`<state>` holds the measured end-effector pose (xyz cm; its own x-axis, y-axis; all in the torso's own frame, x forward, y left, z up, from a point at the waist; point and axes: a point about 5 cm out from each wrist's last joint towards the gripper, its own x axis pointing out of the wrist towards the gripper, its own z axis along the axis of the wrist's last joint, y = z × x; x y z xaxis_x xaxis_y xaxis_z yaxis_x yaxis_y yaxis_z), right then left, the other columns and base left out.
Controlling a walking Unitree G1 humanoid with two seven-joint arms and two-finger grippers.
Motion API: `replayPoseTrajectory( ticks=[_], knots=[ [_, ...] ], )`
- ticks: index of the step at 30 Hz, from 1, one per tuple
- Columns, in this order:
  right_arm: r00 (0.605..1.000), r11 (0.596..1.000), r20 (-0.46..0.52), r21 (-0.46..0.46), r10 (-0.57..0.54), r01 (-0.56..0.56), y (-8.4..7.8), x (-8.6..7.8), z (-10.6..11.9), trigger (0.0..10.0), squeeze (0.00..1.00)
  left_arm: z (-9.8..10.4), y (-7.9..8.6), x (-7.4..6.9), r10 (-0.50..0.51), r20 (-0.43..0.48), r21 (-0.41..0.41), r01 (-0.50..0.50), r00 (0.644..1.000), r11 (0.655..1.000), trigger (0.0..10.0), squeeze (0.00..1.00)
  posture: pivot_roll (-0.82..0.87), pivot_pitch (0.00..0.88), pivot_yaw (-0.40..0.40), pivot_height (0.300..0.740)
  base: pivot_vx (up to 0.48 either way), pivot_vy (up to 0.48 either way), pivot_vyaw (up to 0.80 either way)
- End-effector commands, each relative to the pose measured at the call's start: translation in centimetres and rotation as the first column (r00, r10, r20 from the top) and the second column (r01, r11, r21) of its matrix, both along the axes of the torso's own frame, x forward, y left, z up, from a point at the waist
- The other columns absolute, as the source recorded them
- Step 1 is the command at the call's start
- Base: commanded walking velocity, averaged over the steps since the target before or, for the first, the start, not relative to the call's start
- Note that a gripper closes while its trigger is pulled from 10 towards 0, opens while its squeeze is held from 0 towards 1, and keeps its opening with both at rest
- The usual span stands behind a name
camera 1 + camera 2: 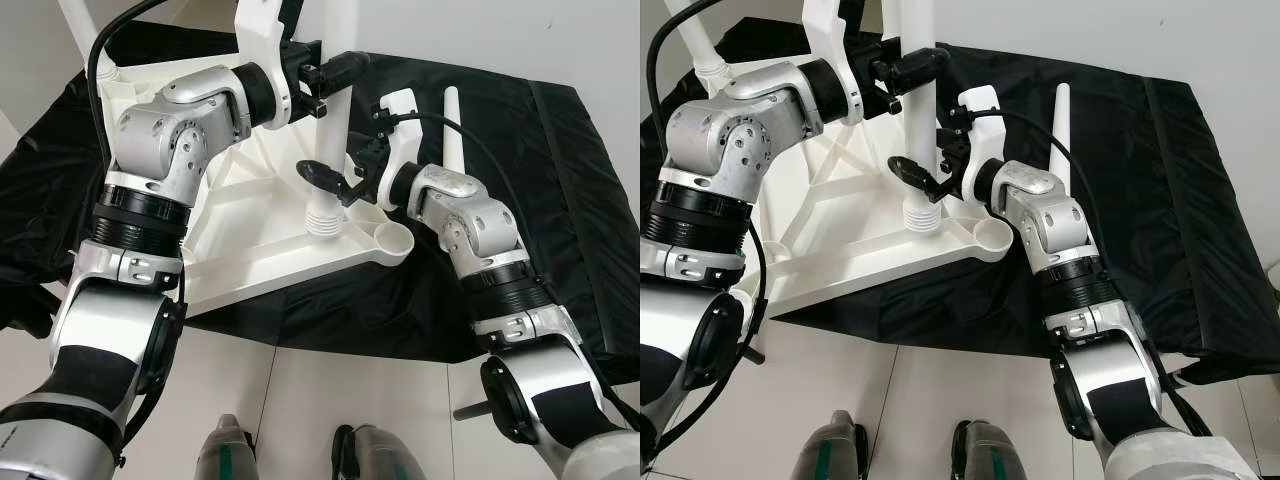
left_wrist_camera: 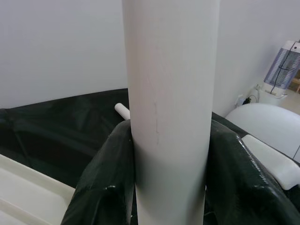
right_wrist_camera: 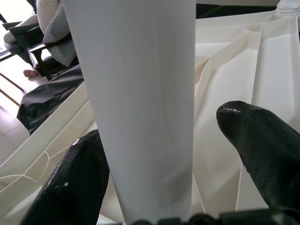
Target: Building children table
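Observation:
A white tabletop (image 1: 250, 250) lies upside down on a black cloth (image 1: 560, 180). A white table leg (image 1: 330, 140) stands upright over it, its threaded end (image 1: 323, 215) down beside the round corner socket (image 1: 393, 240). My left gripper (image 1: 335, 80) is shut on the leg high up; both fingers (image 2: 101, 187) press on it. Lower down, my right gripper (image 1: 330, 180) is open around the leg: one finger (image 3: 70, 183) touches it, the other stands apart. A second leg (image 1: 452, 130) lies on the cloth behind my right arm.
Another white leg (image 1: 80, 25) rises at the tabletop's far left corner. My feet (image 1: 230, 455) stand on pale floor tiles just before the cloth's front edge. A small heater (image 2: 281, 70) stands by the wall.

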<state>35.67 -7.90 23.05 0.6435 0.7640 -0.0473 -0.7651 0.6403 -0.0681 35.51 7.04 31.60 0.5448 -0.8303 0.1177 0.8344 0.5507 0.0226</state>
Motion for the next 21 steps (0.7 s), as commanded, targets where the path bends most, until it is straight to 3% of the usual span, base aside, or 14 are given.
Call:
replayPoseTrajectory(
  ticks=[1, 4, 5, 7, 8, 10, 17, 18, 19, 21],
  knots=[
    [1.000, 1.000, -0.013, -0.007, 0.001, -0.001, 0.0, 0.1, 0.0, 8.7, 0.00, 0.2, -0.4, -0.5, -0.049, 0.023, 0.011, 0.049, 0.999, 0.999, 10.0, 0.00, -0.05, 0.032, -0.006, 0.740, 0.000, 0.000, 0.00],
    [1.000, 1.000, -0.021, -0.011, 0.002, -0.002, 0.1, 0.1, -0.1, 9.1, 0.00, 0.2, -0.5, -0.6, -0.051, 0.026, 0.013, 0.051, 0.998, 0.999, 10.0, 0.00, -0.05, 0.032, -0.006, 0.740, 0.000, 0.000, 0.00],
    [1.000, 1.000, -0.025, -0.012, 0.004, -0.004, 0.2, 0.1, -0.2, 7.9, 0.00, 0.2, -0.5, -0.6, -0.051, 0.025, 0.011, 0.051, 0.998, 0.999, 10.0, 0.00, -0.06, 0.032, -0.006, 0.740, 0.000, 0.000, 0.00],
    [1.000, 1.000, -0.025, -0.012, 0.004, -0.004, 0.2, 0.1, -0.2, 7.9, 0.00, 0.2, -0.5, -0.6, -0.051, 0.025, 0.011, 0.051, 0.998, 0.999, 10.0, 0.00, -0.06, 0.032, -0.006, 0.740, 0.000, 0.000, 0.00],
    [1.000, 1.000, -0.030, -0.013, 0.004, -0.004, 0.2, 0.1, -0.4, 9.6, 0.00, 0.2, -0.5, -0.6, -0.051, 0.026, 0.010, 0.051, 0.998, 0.999, 10.0, 0.00, -0.05, 0.034, -0.006, 0.740, 0.000, 0.000, 0.00],
    [0.999, 1.000, -0.041, -0.015, 0.004, -0.005, 0.3, 0.1, -0.6, 10.0, 0.00, 0.2, -0.6, -0.6, -0.051, 0.026, 0.009, 0.051, 0.998, 0.999, 10.0, 0.00, -0.06, 0.034, -0.007, 0.740, 0.000, 0.000, 0.00],
    [0.998, 1.000, -0.059, -0.022, 0.005, -0.006, 0.4, 0.1, -1.2, 10.0, 0.00, 0.3, -0.7, -0.7, -0.052, 0.028, 0.005, 0.052, 0.998, 0.999, 10.0, 0.00, -0.05, 0.034, -0.009, 0.740, 0.000, 0.000, 0.00],
    [0.998, 1.000, -0.061, -0.023, 0.007, -0.008, 0.4, 0.1, -1.2, 9.2, 0.00, 0.3, -0.7, -0.7, -0.052, 0.030, 0.004, 0.052, 0.998, 0.999, 10.0, 0.00, -0.05, 0.034, -0.010, 0.740, 0.000, 0.000, 0.00],
    [0.998, 1.000, -0.065, -0.021, 0.012, -0.014, 0.5, 0.1, -1.3, 4.0, 0.00, 0.4, -0.7, -0.7, -0.052, 0.032, 0.004, 0.052, 0.998, 0.999, 10.0, 0.00, -0.05, 0.033, -0.010, 0.740, 0.000, 0.000, 0.00],
    [0.998, 1.000, -0.066, -0.020, 0.015, -0.016, 0.5, 0.1, -1.3, 3.4, 0.00, 0.4, -0.7, -0.7, -0.053, 0.033, 0.004, 0.053, 0.998, 0.999, 10.0, 0.00, -0.05, 0.033, -0.010, 0.740, 0.000, 0.000, 0.00]
  ],
)
